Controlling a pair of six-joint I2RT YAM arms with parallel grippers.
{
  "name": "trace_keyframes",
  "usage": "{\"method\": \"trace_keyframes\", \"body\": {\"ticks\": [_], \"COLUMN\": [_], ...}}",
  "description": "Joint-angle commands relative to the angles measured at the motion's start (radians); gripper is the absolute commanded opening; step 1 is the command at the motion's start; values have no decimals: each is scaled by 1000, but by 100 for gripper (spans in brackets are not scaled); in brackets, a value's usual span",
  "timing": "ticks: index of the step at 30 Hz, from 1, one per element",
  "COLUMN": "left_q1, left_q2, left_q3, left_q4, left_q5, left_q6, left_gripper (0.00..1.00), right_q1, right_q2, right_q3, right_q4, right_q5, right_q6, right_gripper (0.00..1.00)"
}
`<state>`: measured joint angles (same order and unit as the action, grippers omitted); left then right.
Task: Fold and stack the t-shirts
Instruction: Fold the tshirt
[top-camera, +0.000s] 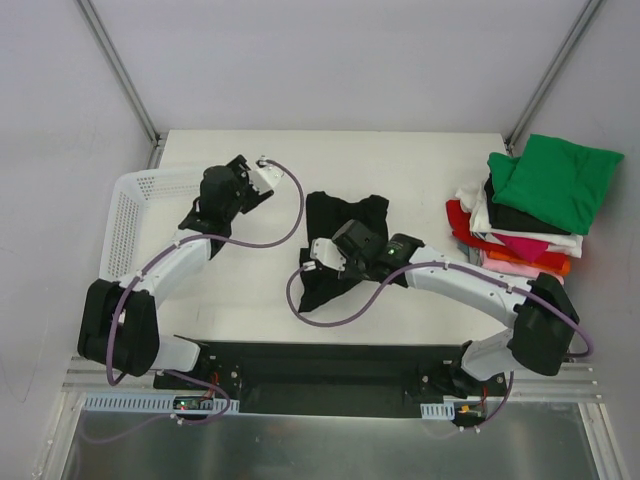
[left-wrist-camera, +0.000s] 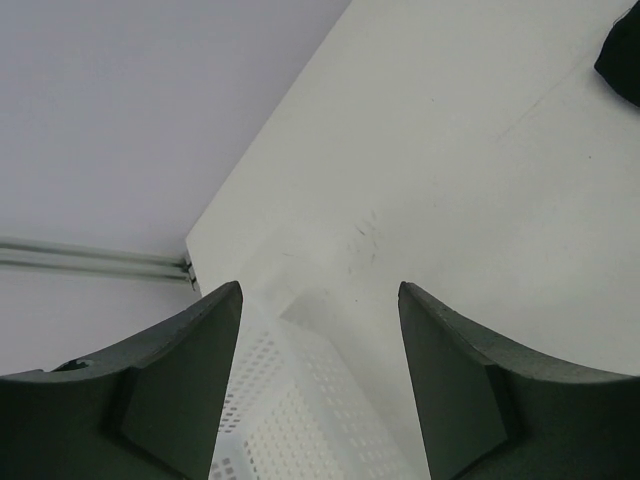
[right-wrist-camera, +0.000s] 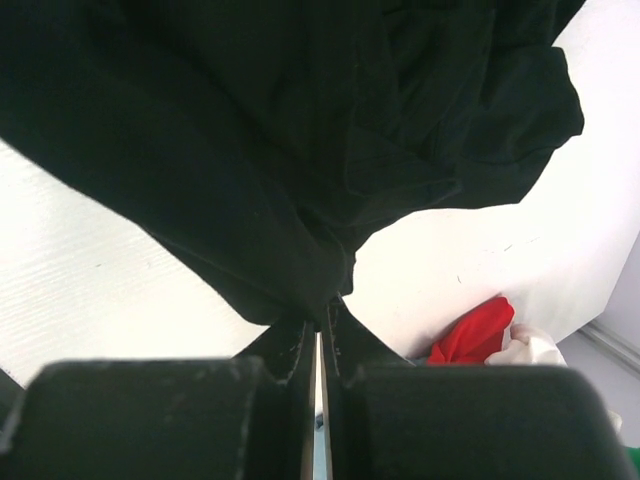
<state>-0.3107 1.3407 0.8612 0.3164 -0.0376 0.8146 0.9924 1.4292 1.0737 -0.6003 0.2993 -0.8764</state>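
Observation:
A crumpled black t-shirt (top-camera: 340, 215) lies in the middle of the table. My right gripper (top-camera: 345, 252) is shut on its near edge. In the right wrist view the cloth (right-wrist-camera: 250, 150) bunches at the closed tips of that gripper (right-wrist-camera: 320, 315). At the right edge stands a stack of folded t-shirts (top-camera: 520, 240) with a green one (top-camera: 555, 180) on top; a red fold of it (right-wrist-camera: 470, 340) shows in the right wrist view. My left gripper (top-camera: 215, 200) hovers over the basket's right end, open and empty (left-wrist-camera: 320, 330).
A white plastic mesh basket (top-camera: 135, 215) stands at the table's left edge; its wall (left-wrist-camera: 300, 420) shows between the left fingers. Purple cables loop beside both arms. Metal frame posts rise at the back corners.

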Motion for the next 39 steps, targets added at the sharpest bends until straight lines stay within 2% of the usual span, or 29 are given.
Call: {"method": "trace_keyframes", "body": {"ticks": [1, 12, 25, 33, 39], "left_q1": [24, 28, 27, 18, -2], "left_q2": [40, 109, 115, 115, 112], "left_q3": [44, 12, -19, -34, -54], "left_q4": [-57, -43, -23, -25, -19], "left_q5": [88, 93, 122, 123, 110], "left_q6": [-51, -48, -43, -32, -15], "left_gripper": [64, 65, 65, 65, 65], "right_q1": [-55, -208, -357, -416, -416], "right_q2": [43, 178, 356, 500, 482], "right_q3": [107, 331, 597, 837, 761], "right_q4": [-45, -145, -243, -322, -303], "right_q5": [-61, -140, -226, -290, -290], "right_q6": [-6, -23, 30, 65, 70], "right_gripper": [1, 1, 1, 1, 1]}}
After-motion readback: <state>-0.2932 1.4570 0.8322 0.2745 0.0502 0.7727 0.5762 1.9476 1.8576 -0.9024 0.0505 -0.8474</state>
